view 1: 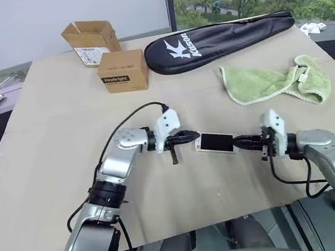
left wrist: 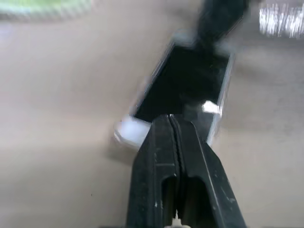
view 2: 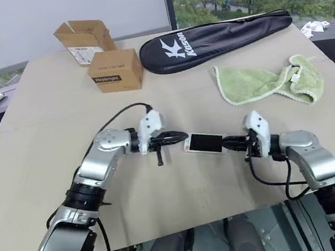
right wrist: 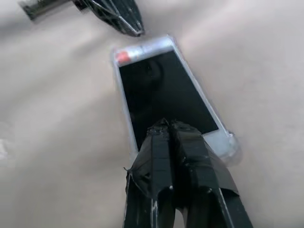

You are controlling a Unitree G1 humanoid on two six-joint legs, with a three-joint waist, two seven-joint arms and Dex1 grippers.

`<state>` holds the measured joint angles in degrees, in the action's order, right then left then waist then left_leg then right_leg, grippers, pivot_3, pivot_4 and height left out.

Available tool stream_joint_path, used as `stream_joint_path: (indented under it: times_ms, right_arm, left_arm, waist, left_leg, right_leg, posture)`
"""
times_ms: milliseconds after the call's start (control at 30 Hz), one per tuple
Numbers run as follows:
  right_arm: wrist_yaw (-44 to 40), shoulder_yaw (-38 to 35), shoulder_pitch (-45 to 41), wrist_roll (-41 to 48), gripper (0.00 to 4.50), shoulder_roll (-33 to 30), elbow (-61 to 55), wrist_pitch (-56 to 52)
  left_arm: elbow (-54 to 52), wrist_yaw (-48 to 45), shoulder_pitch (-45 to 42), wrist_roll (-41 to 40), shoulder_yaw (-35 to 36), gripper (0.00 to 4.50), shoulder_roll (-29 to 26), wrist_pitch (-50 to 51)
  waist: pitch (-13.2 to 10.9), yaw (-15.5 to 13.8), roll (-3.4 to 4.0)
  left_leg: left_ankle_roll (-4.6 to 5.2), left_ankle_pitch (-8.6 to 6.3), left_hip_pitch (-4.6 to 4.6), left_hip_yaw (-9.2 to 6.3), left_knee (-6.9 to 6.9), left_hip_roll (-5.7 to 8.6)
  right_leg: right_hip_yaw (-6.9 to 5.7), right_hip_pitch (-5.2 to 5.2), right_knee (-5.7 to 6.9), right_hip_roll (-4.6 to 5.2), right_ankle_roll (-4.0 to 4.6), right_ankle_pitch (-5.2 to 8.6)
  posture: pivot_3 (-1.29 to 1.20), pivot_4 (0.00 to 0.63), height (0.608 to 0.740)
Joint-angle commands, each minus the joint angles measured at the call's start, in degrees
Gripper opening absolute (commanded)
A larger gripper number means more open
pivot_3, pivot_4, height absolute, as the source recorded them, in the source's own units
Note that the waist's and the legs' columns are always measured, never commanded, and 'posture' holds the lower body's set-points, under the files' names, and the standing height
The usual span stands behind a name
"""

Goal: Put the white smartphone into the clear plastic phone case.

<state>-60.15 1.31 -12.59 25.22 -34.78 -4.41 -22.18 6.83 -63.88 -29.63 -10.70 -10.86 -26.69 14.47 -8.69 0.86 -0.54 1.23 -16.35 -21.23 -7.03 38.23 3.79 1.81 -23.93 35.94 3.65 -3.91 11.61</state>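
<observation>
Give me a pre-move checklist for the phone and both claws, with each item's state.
1. White smartphone lies between both claws, screen up: ok.
2. Left claw at the phone's end with the red mark, fingers together: ok.
3. Right claw at the opposite end: ok; grip on the phone: cannot tell.
4. Clear plastic phone case around the phone, glossy rim at one corner: cannot tell if fully seated.
5. Green towel and boxes well away: ok.
</observation>
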Motion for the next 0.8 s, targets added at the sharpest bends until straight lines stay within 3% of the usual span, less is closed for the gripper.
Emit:
stream_joint_path:
  times_ms: [33,100,233,300,333,500,800]
  right_arm:
    - [-0.8,-7.0,2.5,4.4,1.97,-2.5,-4.9,0.1]
    - [-2.0,-9.6,5.5,4.2,2.68,-5.0,-4.6,1.3]
    - [-4.6,-13.7,10.5,4.1,4.50,-8.2,-1.5,4.1]
    - [-6.1,-15.5,12.7,3.7,4.50,-9.5,0.7,6.2]
    - [-6.8,-16.2,13.5,3.7,4.50,-9.9,1.7,7.1]
    - [-10.2,-18.9,12.2,3.7,4.50,-11.3,8.0,12.2]
    - [-15.1,-15.9,5.5,1.9,4.50,-12.8,16.2,14.7]
  left_arm:
    - [-6.5,0.5,4.1,-4.9,6.2,0.54,-3.2,1.8]
    - [-8.8,-0.3,8.1,-6.1,8.7,1.21,-6.2,1.8]
    - [-11.9,-1.2,15.6,-8.2,12.1,3.18,-10.9,1.8]
    - [-13.0,-1.5,19.1,-9.3,14.3,4.18,-12.8,1.8]
    - [-13.2,-1.5,20.7,-9.7,15.3,4.41,-13.7,1.5]
    - [-14.4,-0.9,26.1,-10.0,19.1,4.41,-16.6,-0.8]
    - [-18.2,2.4,28.9,-11.0,22.1,4.41,-17.2,-0.1]
  waist:
    - [0.0,-0.1,0.05]
    - [0.0,-0.2,0.07]
    - [-0.2,-0.3,0.17]
    - [-0.3,-0.4,0.22]
    - [-0.3,-0.4,0.27]
    - [-0.5,-0.2,0.44]
    - [-0.6,-0.2,0.45]
  left_leg:
    - [0.01,-0.01,-0.02,0.00,-0.03,0.00]
    - [0.05,-0.04,-0.04,-0.01,-0.05,0.00]
    - [0.08,-0.06,-0.06,0.02,-0.16,0.02]
    - [0.22,-0.14,-0.05,0.04,-0.16,0.02]
    - [0.24,-0.14,-0.05,0.05,-0.16,0.02]
    - [0.24,-0.14,0.18,0.11,-0.14,-0.01]
    - [0.24,-0.14,0.27,0.20,-0.15,-0.03]
  right_leg:
    - [0.00,-0.03,-0.01,0.01,0.00,0.00]
    - [-0.03,-0.04,-0.03,0.01,0.00,0.00]
    - [-0.03,-0.06,-0.09,0.05,0.01,0.01]
    - [-0.03,-0.04,-0.09,0.10,0.01,0.01]
    - [-0.03,-0.04,-0.09,0.10,0.01,0.01]
    - [0.00,0.19,-0.08,0.15,0.01,0.02]
    - [0.00,0.24,-0.08,0.12,0.01,0.02]
  posture:
    - [0.00,0.150,0.740]
    - [0.00,0.150,0.740]
    - [0.00,0.150,0.740]
    - [0.00,0.150,0.740]
    - [0.00,0.150,0.740]
    - [0.00,0.150,0.740]
    - [0.00,0.150,0.740]
